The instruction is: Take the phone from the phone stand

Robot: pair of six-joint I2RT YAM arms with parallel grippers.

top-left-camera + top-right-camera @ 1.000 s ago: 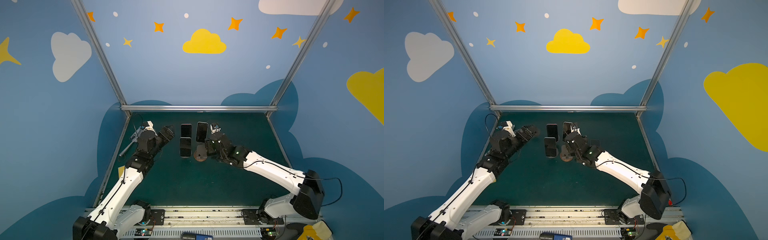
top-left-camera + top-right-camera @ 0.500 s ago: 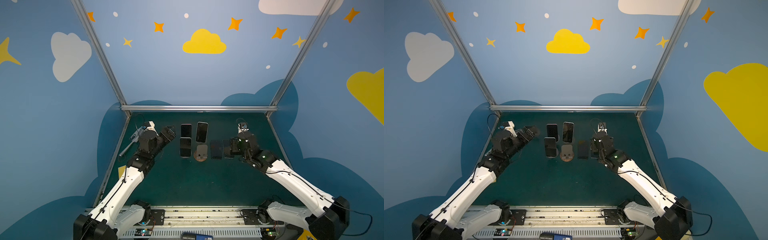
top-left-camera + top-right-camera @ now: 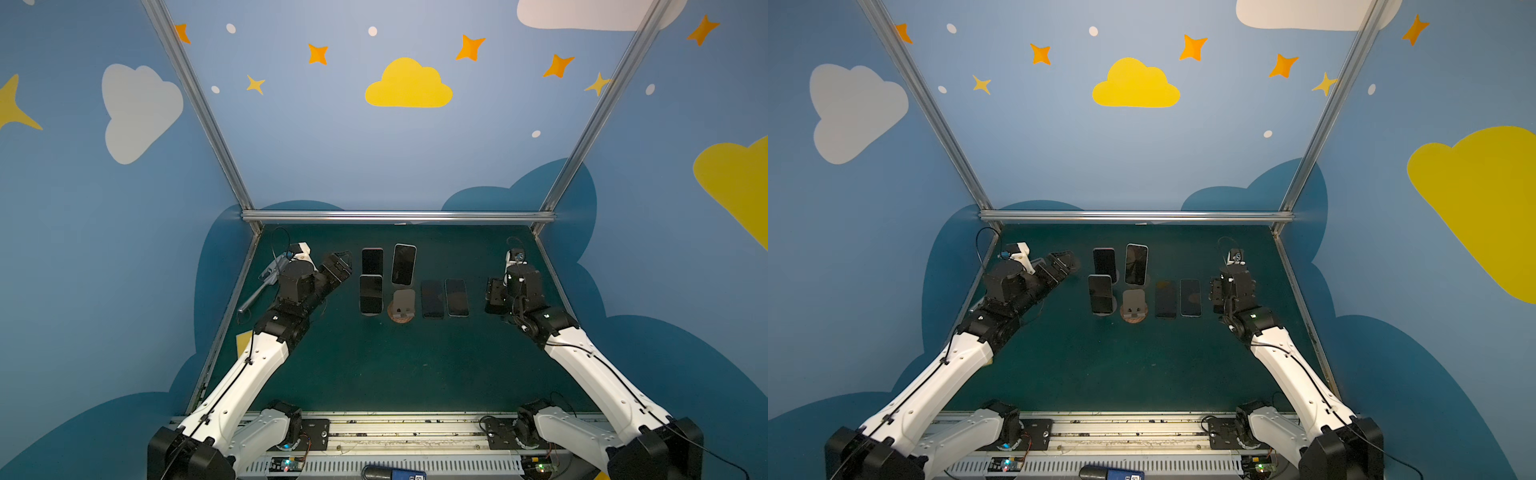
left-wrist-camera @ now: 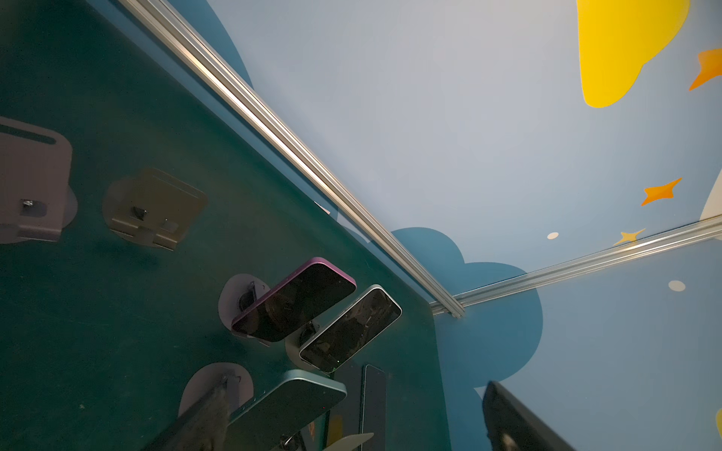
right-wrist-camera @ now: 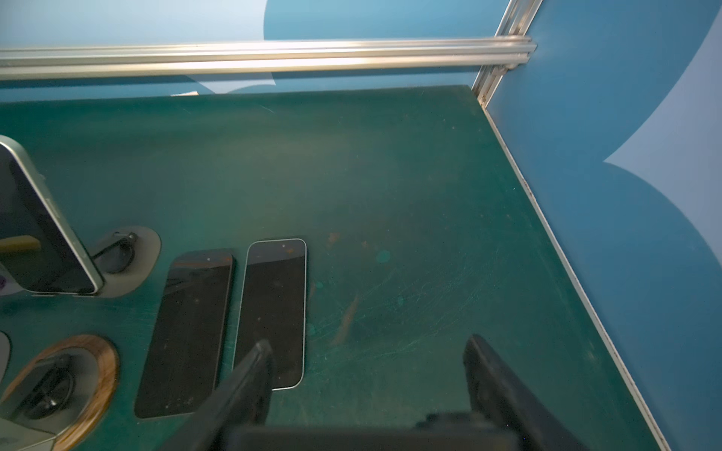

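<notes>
Right tool (image 5: pixel 369 343): jaws stood apart with nothing between them. This was plain in the right wrist view but not readable in the top views. The tool hung just right of a light-edged phone (image 5: pixel 273 312) lying flat, screen up, on the worktop (image 5: pixel 410 195), with a dark phone (image 5: pixel 187 332) flat just beside it. Next over stood the phone stand (image 3: pixel 402 305), bare, its wooden ring base clearest in the right wrist view.

Left tool (image 3: pixel 344 266): jaws wide apart, empty, left of the group. Its wrist view alone showed colours — a purple phone (image 4: pixel 297 304), a pale green phone (image 4: pixel 351 328) and a teal phone (image 4: pixel 297 394), each tilted on its own stand. It also showed two bare grey stands (image 4: pixel 156 207), unreadable in the top views.
</notes>
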